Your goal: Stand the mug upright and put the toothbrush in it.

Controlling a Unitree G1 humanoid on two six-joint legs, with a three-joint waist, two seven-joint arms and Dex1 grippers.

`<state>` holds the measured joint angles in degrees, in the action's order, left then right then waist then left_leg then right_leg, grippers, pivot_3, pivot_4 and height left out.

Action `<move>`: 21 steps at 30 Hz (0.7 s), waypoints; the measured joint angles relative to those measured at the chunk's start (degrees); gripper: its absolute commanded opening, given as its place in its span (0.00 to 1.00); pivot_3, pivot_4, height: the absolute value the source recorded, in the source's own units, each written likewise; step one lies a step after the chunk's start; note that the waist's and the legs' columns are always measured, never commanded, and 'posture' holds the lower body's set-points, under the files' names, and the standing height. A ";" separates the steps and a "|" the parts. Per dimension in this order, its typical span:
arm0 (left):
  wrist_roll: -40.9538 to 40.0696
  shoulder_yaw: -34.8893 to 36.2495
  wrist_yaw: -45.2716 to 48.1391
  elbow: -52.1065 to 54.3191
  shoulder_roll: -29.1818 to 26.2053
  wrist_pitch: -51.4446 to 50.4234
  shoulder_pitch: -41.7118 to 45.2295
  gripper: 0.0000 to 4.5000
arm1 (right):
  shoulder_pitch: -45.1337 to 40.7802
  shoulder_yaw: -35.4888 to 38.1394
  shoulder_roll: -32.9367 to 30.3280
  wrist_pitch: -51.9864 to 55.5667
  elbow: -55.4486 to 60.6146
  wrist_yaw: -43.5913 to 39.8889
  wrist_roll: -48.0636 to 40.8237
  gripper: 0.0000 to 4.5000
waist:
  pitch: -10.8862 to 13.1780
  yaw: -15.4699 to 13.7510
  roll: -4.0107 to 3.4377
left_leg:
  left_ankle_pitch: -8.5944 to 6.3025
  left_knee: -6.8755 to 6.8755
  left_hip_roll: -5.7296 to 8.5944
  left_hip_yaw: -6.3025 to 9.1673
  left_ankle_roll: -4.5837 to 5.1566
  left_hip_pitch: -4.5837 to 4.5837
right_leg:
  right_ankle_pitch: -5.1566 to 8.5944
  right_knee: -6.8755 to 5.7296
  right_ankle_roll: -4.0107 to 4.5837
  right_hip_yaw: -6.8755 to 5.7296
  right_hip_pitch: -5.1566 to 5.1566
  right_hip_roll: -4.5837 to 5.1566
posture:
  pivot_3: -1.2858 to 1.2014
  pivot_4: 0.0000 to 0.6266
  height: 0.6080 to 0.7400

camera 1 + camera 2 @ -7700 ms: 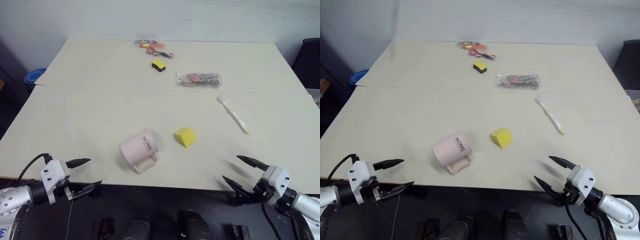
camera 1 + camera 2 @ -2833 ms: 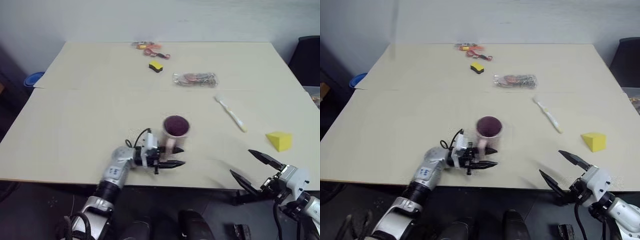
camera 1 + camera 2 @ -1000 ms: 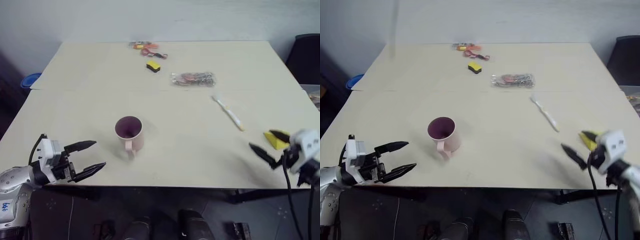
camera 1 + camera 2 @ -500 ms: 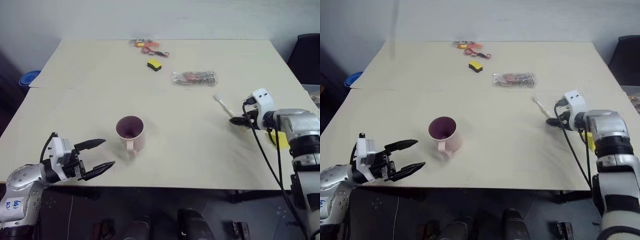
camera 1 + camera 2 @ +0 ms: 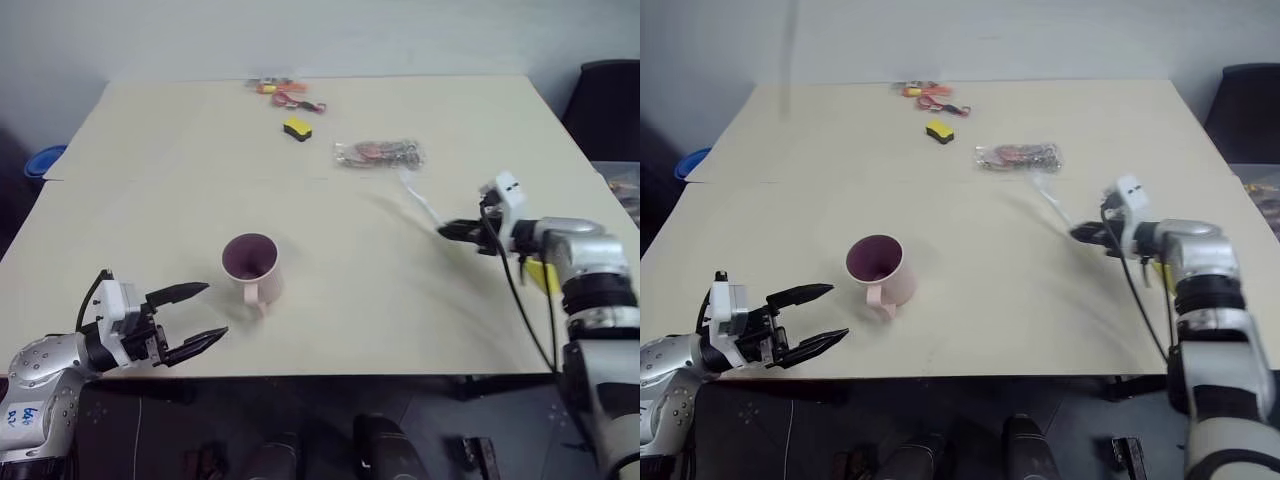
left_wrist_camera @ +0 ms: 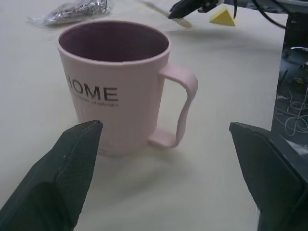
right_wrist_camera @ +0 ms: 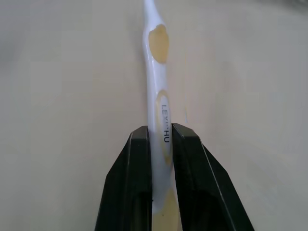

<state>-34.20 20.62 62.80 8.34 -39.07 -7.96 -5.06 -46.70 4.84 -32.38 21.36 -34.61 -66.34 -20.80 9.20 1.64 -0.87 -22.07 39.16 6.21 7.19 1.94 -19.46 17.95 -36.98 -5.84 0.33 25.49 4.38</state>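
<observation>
A wide, pale cream bench (image 5: 150,240) is seen carrying all the things, ordered here from largest to smallest. The pale pink ceramic mug (image 5: 251,267), lettered "HOME" on its side and purplish inside, is stood upright on the near left part of the bench, its squarish handle turned toward the near edge. The left gripper (image 5: 188,317), with its two black fingers spread wide and nothing between them, is held level at the near left edge, just short of the mug and not touching it. The right gripper (image 5: 447,230) is clenched on the handle of the slim white toothbrush (image 7: 158,91) with pale yellow patches, whose bristle end is pointed away toward the far side of the bench, well to the right of the mug. A clear crinkled plastic packet (image 5: 378,153) is laid beyond the toothbrush. A yellow wedge-shaped block (image 5: 541,275) is partly hidden behind the right arm. A small yellow and black object (image 5: 295,127) and a tangle of orange and red items (image 5: 283,93) are left near the far edge.
</observation>
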 measured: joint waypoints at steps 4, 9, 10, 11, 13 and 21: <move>-1.21 1.28 -2.47 0.00 0.99 -1.47 0.02 1.00 | 4.26 2.41 11.43 -0.15 19.44 3.24 -8.54 0.06 | -0.01 0.26 0.00 | -0.02 -0.01 -0.06 0.01 -0.06 0.05 | 0.00 -0.15 0.00 -0.12 0.02 -0.03 | 0.52 0.24 1.00; -1.50 1.57 -4.65 0.49 2.05 -2.11 -0.38 1.00 | 7.44 -5.17 26.74 -3.03 30.32 7.58 -11.49 0.06 | -0.02 -0.09 0.02 | -0.04 0.06 0.07 0.08 -0.06 0.13 | -0.03 -0.40 0.08 -0.19 0.00 0.05 | 0.52 0.24 1.00; -1.50 1.89 -4.92 0.47 2.05 -2.16 -0.74 1.00 | 7.59 -6.57 28.86 -4.91 30.20 8.22 -10.51 0.06 | -0.04 -0.23 0.06 | -0.04 0.09 0.12 0.11 -0.03 0.13 | -0.05 -0.41 0.13 -0.19 -0.01 0.07 | 0.52 0.24 1.00; -1.49 2.00 -5.23 0.47 2.05 -2.20 -0.95 1.00 | 7.71 -7.92 30.62 -6.67 29.82 8.51 -9.52 0.06 | -0.06 -0.26 0.09 | -0.03 0.09 0.14 0.11 -0.01 0.13 | -0.09 -0.41 0.18 -0.18 -0.02 0.08 | 0.52 0.24 1.00; -1.49 2.02 -5.78 0.47 2.06 -2.26 -0.99 1.00 | 7.71 -10.87 35.15 -11.31 27.07 9.27 -6.97 0.06 | -0.08 0.04 0.13 | -0.03 0.08 0.12 0.09 -0.01 0.18 | -0.14 -0.42 0.26 -0.19 -0.02 0.05 | 0.52 0.24 1.00; -1.48 2.02 -7.56 0.86 2.12 -2.20 -1.08 1.00 | 6.77 -15.34 39.51 -20.14 14.69 7.38 -1.98 0.06 | -0.08 0.41 0.13 | -0.03 0.01 0.07 0.09 -0.02 0.22 | -0.14 -0.43 0.27 -0.25 0.00 0.03 | 0.52 0.24 1.00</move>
<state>-35.68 22.64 55.24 9.20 -36.94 -10.16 -6.14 -39.93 -10.50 7.13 1.22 -19.91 -58.96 -22.78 9.12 2.06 -0.74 -22.10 39.18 6.28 7.28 1.92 -19.24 17.81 -37.41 -5.57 0.08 25.49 4.41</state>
